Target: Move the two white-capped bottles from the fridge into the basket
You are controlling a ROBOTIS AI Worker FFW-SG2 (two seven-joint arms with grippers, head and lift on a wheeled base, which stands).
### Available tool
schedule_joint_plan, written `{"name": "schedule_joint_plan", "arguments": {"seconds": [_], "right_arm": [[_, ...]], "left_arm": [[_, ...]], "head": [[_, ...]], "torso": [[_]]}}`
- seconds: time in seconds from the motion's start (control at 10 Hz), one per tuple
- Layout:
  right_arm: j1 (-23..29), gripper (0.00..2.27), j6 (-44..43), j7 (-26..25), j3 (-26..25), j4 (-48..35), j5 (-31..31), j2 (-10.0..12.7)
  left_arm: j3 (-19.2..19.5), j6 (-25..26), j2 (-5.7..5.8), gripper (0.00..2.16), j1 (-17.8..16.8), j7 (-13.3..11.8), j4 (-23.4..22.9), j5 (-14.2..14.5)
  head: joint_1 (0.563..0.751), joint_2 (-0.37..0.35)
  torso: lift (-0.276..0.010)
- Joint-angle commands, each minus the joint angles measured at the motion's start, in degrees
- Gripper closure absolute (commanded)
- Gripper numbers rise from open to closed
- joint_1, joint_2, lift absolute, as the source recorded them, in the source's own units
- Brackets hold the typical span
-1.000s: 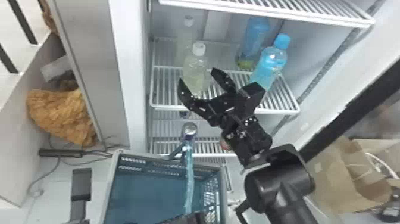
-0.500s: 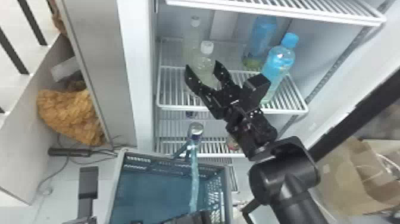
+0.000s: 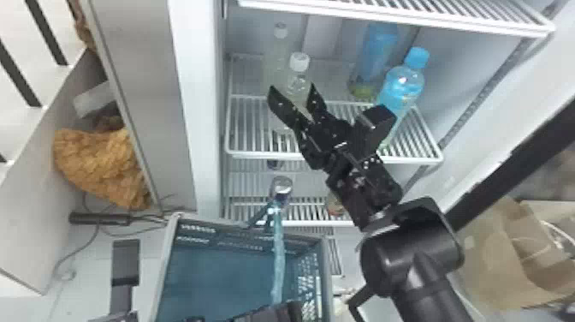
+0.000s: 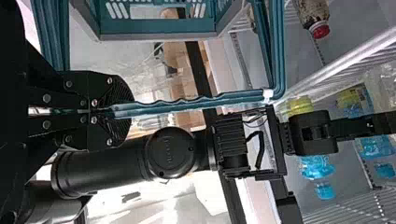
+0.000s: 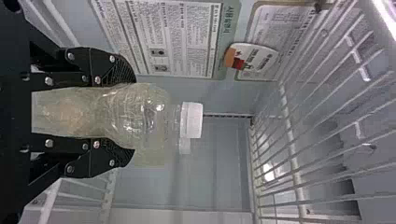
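The right gripper (image 3: 293, 87) is at the fridge shelf (image 3: 256, 154), its jaws closed on the nearer white-capped bottle (image 3: 298, 79). The other white-capped bottle (image 3: 277, 60) stands behind on that shelf, near two blue-capped bottles (image 3: 404, 83). Below, outside the fridge, the left gripper (image 3: 274, 312) has its jaws clamped on the handle (image 4: 187, 105) of the basket (image 3: 168, 252).

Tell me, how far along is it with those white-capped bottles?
None looks delivered: the nearer bottle and farther bottle both stand in the fridge. The left claw grips the basket's handle; the right claw is closed on the nearer bottle. Remaining: the nearer bottle into the basket, then the farther one.
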Motion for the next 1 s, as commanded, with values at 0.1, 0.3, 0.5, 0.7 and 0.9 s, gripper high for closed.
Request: {"name": "schedule_joint_plan", "arguments": {"seconds": [0.1,0.3,0.5,0.7,0.9], "right_arm": [[3.60,0.91,2.62,-0.01,-0.95,-7.70,-0.94,-0.82],[9.79,0.91,6.27,-0.36,-3.92,-16.84,1.12,-0.90],[16.40,0.91,12.46,-1.15,-6.66,-25.70,1.92,-0.82],[22.86,0.91,15.98,-1.15,-9.86,-32.31,2.14,-0.20],[28.63,0.91,18.79,-1.15,-13.63,-37.79,2.26,1.21]], "left_arm": [[-0.03,-0.18,0.00,1.19,-0.14,-0.04,-0.08,0.03],[-0.03,-0.18,0.00,1.19,0.00,-0.04,0.06,0.03],[-0.03,-0.18,0.00,1.19,0.00,-0.04,0.06,0.03],[-0.15,-0.18,0.00,1.19,-0.14,-0.04,-0.08,0.03],[-0.15,-0.18,0.09,1.19,-0.14,-0.04,0.06,0.03]], "head": [[0.695,-0.179],[0.695,-0.189],[0.695,-0.214],[0.695,-0.255],[0.695,-0.292]], "torso": [[0.000],[0.000],[0.000],[0.000],[0.000]]}}
